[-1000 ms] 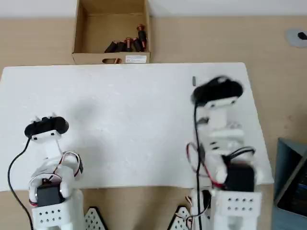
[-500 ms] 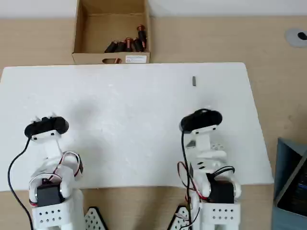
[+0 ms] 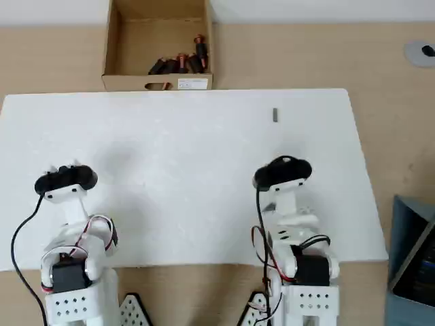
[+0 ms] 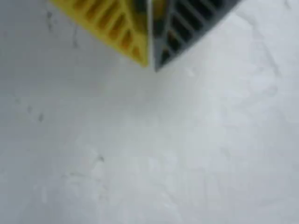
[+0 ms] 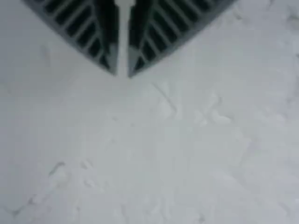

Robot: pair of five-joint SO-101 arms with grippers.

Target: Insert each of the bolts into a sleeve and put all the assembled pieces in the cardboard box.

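Assembled pieces (image 3: 180, 64) lay in the cardboard box (image 3: 114, 51); a small dark piece (image 3: 275, 115) rested on the white surface (image 3: 170, 142), beyond one arm (image 3: 289, 217).

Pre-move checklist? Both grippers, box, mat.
1. Left gripper empty and shut: ok.
2. Right gripper empty, shut to a slit: ok.
3. Assembled pieces lying inside the cardboard box: ok.
4. No leftover on the white mat: not ok, a small dark piece lies near the edge toward the box.
5. Whether that piece is a bolt or a sleeve: cannot tell.
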